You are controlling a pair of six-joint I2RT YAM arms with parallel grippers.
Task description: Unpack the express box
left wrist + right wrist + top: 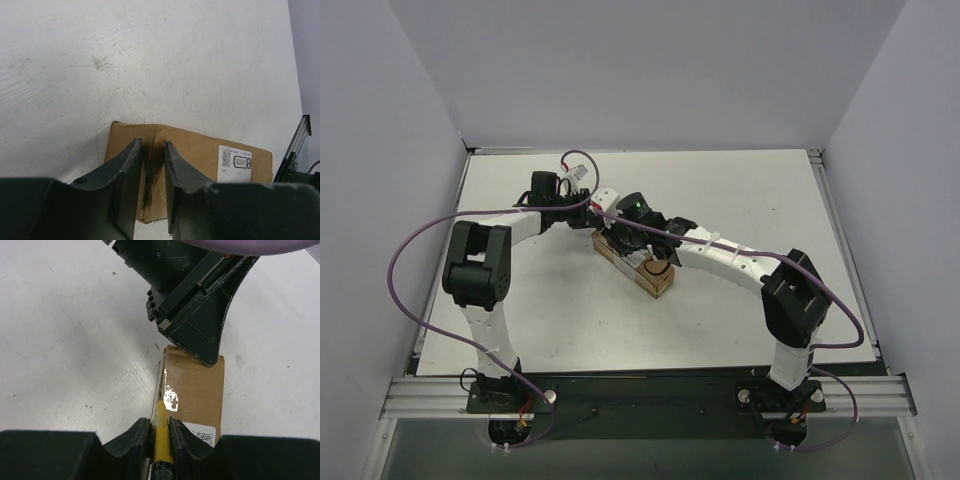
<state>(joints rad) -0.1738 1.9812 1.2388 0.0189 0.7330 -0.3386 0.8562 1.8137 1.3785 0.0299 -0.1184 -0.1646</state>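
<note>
1. One brown express box [657, 284] lies flat near the middle of the white worktop [750, 190], its long side running at a slant from far left to near right.
2. On its top face I see a white printed label [235, 160] toward one end and a seam along its length, with a shiny patch of glare on it in my right wrist view.
3. I hold my left end effector [153, 145] over the far end of the box, its jaws a narrow gap apart; its fingers [127, 175] point down at the cardboard on either side of the seam. From the right wrist camera, one finger tip appears to rest on that end's edge, though I cannot tell for sure that it touches.
4. My right end effector [160, 422] is closed on a yellow utility knife [162, 442], pinched between both fingers.
5. The knife's front end points forward along the box's top, close to its left long edge, and reaches the seam just short of the shiny patch.
6. Both arms meet above the box, purple cables looping behind them.
</note>
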